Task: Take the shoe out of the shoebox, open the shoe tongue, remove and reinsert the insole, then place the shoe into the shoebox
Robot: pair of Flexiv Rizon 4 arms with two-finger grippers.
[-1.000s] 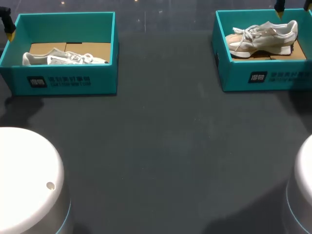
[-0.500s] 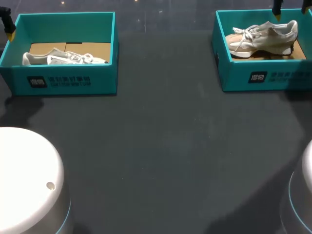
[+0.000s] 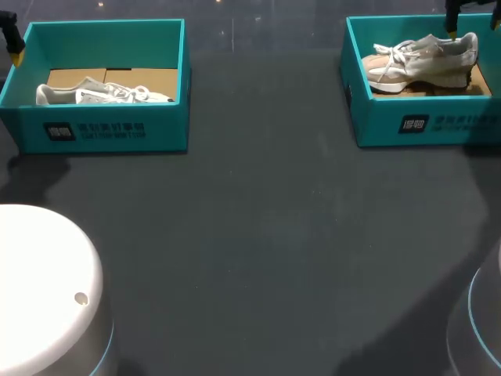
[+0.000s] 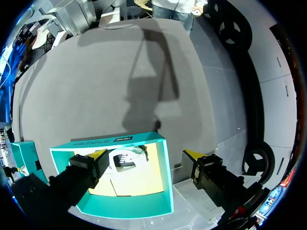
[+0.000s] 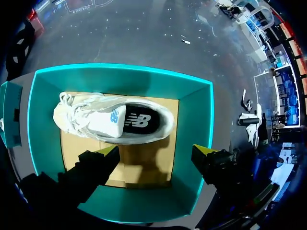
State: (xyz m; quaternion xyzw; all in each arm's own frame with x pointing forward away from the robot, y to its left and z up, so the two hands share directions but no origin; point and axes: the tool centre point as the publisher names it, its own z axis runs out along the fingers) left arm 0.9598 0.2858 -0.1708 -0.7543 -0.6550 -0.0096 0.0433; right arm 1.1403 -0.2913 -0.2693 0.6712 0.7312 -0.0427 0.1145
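Two teal shoeboxes stand at the far side of the table. The right box [image 3: 423,121] holds a beige shoe [image 3: 423,59]. My right gripper [image 5: 156,149] hangs open above this box [image 5: 120,70], nothing between its fingers. The shoe [image 5: 115,123] lies just ahead of them, its dark insole showing. In the head view one of its yellow fingertips [image 3: 452,31] shows over the shoe's heel. The left box [image 3: 102,129] holds a white shoe [image 3: 102,94]. My left gripper [image 4: 145,155] is open above that box [image 4: 120,140], with the shoe [image 4: 125,158] partly hidden behind one finger.
Brown cardboard lines the floor of both boxes [image 5: 139,163]. The dark table top [image 3: 258,235] stretches between the boxes and toward me. My arms' white bases [image 3: 43,290] stand at the near corners.
My right gripper has shifted slightly over the right box, its yellow tip now lower against the shoe's heel. The right arm's base has swung further out of view. The left arm has not moved.
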